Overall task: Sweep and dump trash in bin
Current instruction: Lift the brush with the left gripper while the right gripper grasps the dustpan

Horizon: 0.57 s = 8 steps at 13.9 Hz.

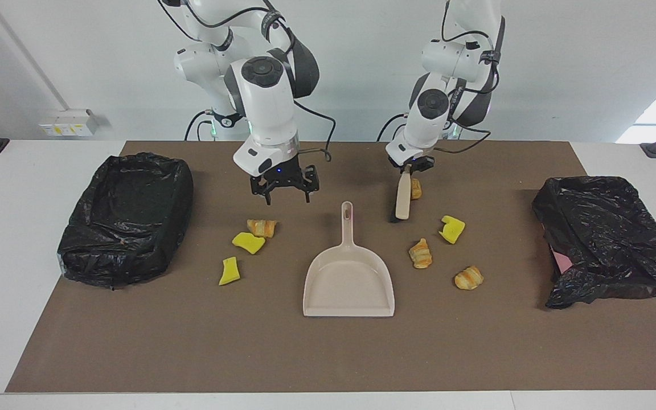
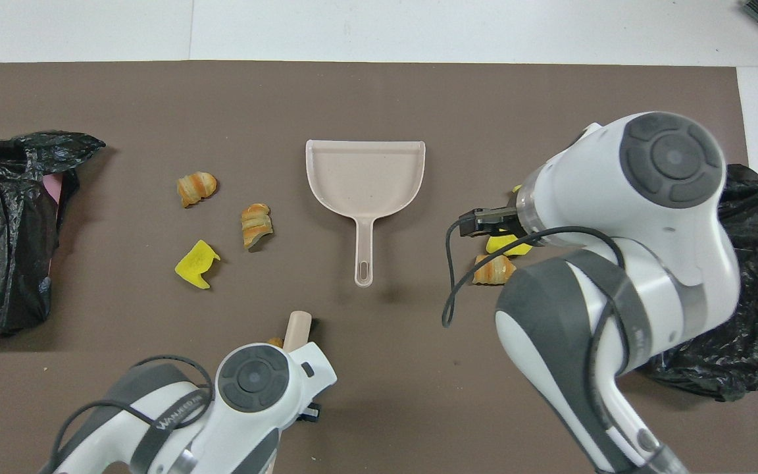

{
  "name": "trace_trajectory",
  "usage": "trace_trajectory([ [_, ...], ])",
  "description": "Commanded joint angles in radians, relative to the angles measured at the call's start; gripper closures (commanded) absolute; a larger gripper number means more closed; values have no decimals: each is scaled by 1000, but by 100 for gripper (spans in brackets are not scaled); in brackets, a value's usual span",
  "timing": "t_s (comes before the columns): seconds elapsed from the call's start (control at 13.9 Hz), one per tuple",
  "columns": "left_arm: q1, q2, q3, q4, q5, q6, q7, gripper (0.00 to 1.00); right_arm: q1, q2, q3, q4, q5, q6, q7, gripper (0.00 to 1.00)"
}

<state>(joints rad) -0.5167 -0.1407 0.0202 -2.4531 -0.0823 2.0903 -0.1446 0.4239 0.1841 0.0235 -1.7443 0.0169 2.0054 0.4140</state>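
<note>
Fingers of the left gripper (image 1: 409,169) are clamped on the top of the beige brush (image 1: 402,200), which hangs slanted above the centre of the facing frame, its dark bristles low over the brown mat (image 1: 328,353). Tucked against the brush handle is the brown lump (image 1: 416,188), partly hidden by it. The right gripper (image 1: 286,194) hovers with its fingers spread apart and holding nothing, above the striped pastry (image 1: 262,228) at centre-left of the facing frame.

The beige dustpan (image 1: 349,280) lies flat at the middle of the frame, handle pointing up toward the robots. To its left in the facing frame sit that pastry, touching a yellow sponge scrap (image 1: 248,242), and lower down another sponge scrap (image 1: 229,271). To its right are a second pastry (image 1: 420,253), a third pastry (image 1: 468,278) and a third sponge scrap (image 1: 452,229), all apart from one another.

A bin lined with a black bag (image 1: 127,216) stands at the left of the facing frame, and a second black bag (image 1: 610,239) lies crumpled at the right. White worktop (image 1: 9,239) shows around the mat.
</note>
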Motion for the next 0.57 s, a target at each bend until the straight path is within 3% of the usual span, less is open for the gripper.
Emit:
trace_trajectory([
  [0.0, 78, 73, -9, 80, 19, 17, 68, 100, 64, 70, 9, 17, 28, 70, 90, 0],
  [0.22, 141, 122, -8, 180, 19, 1, 97, 100, 131, 162, 9, 37, 15, 182, 131, 0],
  [0.5, 196, 46, -8, 200, 19, -122, 138, 100, 162, 254, 9, 35, 5, 335, 129, 0],
])
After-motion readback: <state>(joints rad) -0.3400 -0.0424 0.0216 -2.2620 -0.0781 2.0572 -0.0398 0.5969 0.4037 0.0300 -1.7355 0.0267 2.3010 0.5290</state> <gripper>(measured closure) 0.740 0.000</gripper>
